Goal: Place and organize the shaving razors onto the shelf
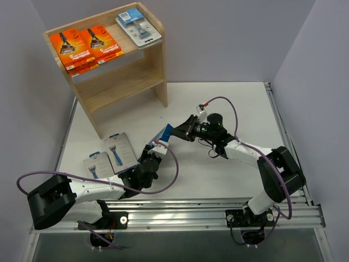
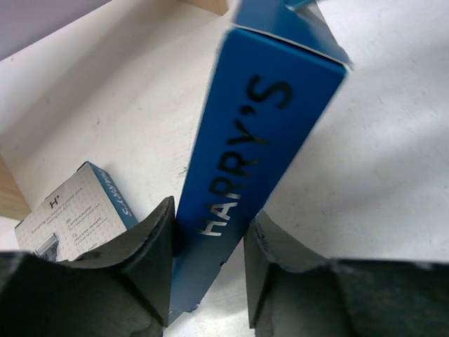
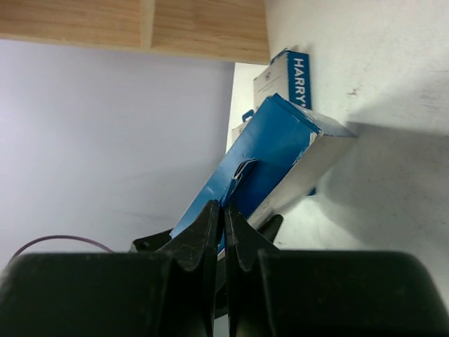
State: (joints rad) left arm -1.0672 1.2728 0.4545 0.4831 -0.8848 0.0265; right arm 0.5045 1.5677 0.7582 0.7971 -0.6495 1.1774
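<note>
Blue box (image 2: 252, 140) — pinched by right hand (image 3: 223, 210) — sits between fingers (image 2: 151, 246) of left hand (image 2: 210, 210).

both arms stretch inward, tips nearly meeting, the left gripper (image 2: 209, 226) with fingers parted, the right gripper (image 3: 224, 210) pinched tight.

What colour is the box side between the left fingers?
Blue, silver lettering; cardboard box shows best in left wrist view.
</note>
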